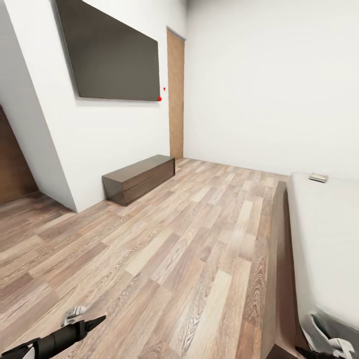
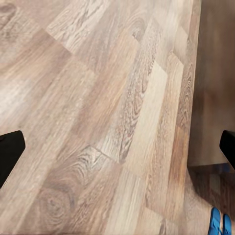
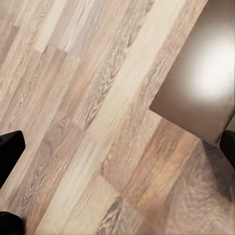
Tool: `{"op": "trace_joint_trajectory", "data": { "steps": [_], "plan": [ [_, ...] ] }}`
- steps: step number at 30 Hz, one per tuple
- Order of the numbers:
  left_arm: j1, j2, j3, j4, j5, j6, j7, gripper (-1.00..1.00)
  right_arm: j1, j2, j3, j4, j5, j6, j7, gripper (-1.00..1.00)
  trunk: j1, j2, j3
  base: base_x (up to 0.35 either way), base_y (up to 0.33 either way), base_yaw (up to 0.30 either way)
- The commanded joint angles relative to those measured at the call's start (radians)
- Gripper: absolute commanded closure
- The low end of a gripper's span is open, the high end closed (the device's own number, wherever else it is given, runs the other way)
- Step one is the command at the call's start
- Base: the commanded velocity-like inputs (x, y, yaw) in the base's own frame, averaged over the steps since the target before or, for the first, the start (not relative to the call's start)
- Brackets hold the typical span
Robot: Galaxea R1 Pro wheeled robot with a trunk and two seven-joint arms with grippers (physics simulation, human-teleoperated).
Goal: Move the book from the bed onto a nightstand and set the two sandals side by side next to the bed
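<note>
Sandals [image 2: 220, 223], bright blue, lie side by side on the wood-plank floor [image 2: 98, 112] at about 5 o'clock in the left wrist view, just beside a dark-brown wooden frame edge [image 2: 215, 73]; the head view does not show them. What the head view does show is a small flat object [image 1: 318, 177], probably the book, too small to read, lying on the light-grey mattress [image 1: 324, 234] at about 3 o'clock, near the far end of the bed [image 1: 276, 259], whose dark-brown frame runs along the right side. A low dark-brown cabinet [image 1: 142, 178] with drawers stands against the white wall [image 1: 109, 134] at about 10 o'clock, under a large dark wall-mounted screen [image 1: 112, 50], with a wooden door [image 1: 175, 94] at about 12 o'clock.

The right wrist view shows plank floor and a glossy dark-brown flat panel [image 3: 200, 83] at about 2 o'clock; what it belongs to cannot be told.

The left gripper [image 2: 117, 152] is spread wide, its two black fingertips [image 2: 11, 152] at opposite edges of its wrist view, holding nothing and above the floor. In the head view its black arm [image 1: 60, 339] sits at about 7 o'clock. The right gripper [image 3: 117, 149] is likewise wide apart and empty over the floor.
</note>
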Motion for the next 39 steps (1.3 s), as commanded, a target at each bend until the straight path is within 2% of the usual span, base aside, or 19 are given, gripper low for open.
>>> {"op": "trace_joint_trajectory", "data": {
  "steps": [1,16,19,20,21,23,24,25,26,27,29,31,33,36,39],
  "plan": [
    [-0.001,0.000,0.009,-0.001,-0.008,0.007,-0.004,-1.00,0.000,-0.001,0.008,0.000,-0.010,0.002,0.002,-1.00,0.000,0.000,-0.001,0.000,0.000,0.293],
    [-0.001,-0.001,0.009,-0.001,-0.008,0.007,-0.004,-1.00,0.000,0.000,0.009,0.000,-0.010,0.002,0.002,-1.00,0.000,0.000,-0.001,0.000,0.000,0.292],
    [-0.001,-0.001,0.009,0.000,-0.008,0.007,-0.004,-1.00,0.000,0.019,0.011,0.001,-0.008,0.002,0.002,-1.00,0.000,0.000,-0.001,0.000,0.000,0.183],
    [-0.001,-0.004,0.009,0.000,-0.008,0.007,-0.003,-1.00,0.000,0.056,0.011,0.002,-0.007,0.002,-0.001,-1.00,0.000,0.000,-0.001,0.000,0.000,0.088],
    [-0.001,-0.006,0.009,0.000,-0.008,0.007,-0.002,-1.00,0.000,0.083,0.012,0.003,-0.006,0.001,-0.005,-1.00,0.000,0.000,-0.001,0.000,0.000,0.070],
    [-0.001,-0.015,0.009,0.000,-0.008,0.007,-0.001,-1.00,0.000,0.209,0.013,0.016,-0.005,-0.004,-0.053,-1.00,0.000,0.000,-0.001,0.000,0.000,0.037],
    [-0.001,-0.020,0.009,0.001,-0.008,0.007,0.003,-1.00,0.000,0.297,0.014,0.035,-0.002,-0.021,-0.137,-1.00,0.000,0.000,-0.001,0.000,0.000,0.015],
    [-0.001,-0.025,0.008,0.003,-0.008,0.007,0.010,-1.00,0.000,0.345,0.016,0.046,-0.001,-0.033,-0.208,-1.00,0.000,0.000,-0.001,0.000,0.000,0.009],
    [-0.001,-0.028,0.008,0.004,-0.008,0.007,0.017,-1.00,0.000,0.364,0.017,0.049,-0.001,-0.038,-0.244,-1.00,0.000,0.000,-0.001,0.000,0.000,0.008],
    [-0.001,-0.038,0.008,0.014,-0.009,0.006,0.046,-1.00,0.000,0.403,0.024,0.056,0.001,-0.047,-0.339,-1.00,0.000,0.000,-0.001,0.000,0.000,0.004],
    [-0.001,-0.059,0.008,0.027,-0.009,-0.002,0.107,-1.00,0.000,0.427,0.034,0.060,0.012,-0.053,-0.412,-1.00,0.000,0.000,-0.001,0.000,0.000,0.002],
    [-0.001,-0.081,0.007,0.032,-0.010,-0.017,0.161,-1.00,0.000,0.435,0.038,0.061,0.020,-0.056,-0.437,-1.00,0.000,0.000,-0.001,0.000,0.000,0.001],
    [-0.001,-0.109,0.007,0.036,-0.011,-0.040,0.219,-1.00,0.000,0.437,0.040,0.062,0.024,-0.058,-0.450,-1.00,0.000,0.000,-0.001,0.000,0.000,0.000],
    [-0.001,-0.158,0.007,0.066,-0.012,-0.098,0.345,-1.00,0.000,0.435,0.042,0.061,0.027,-0.059,-0.460,-1.00,0.000,0.000,-0.001,0.000,0.000,0.000],
    [-0.001,-0.175,0.002,0.099,-0.026,-0.155,0.421,-1.00,0.000,0.433,0.042,0.060,0.028,-0.059,-0.463,-1.00,0.000,0.000,-0.001,0.000,0.000,0.000]
  ]
}}
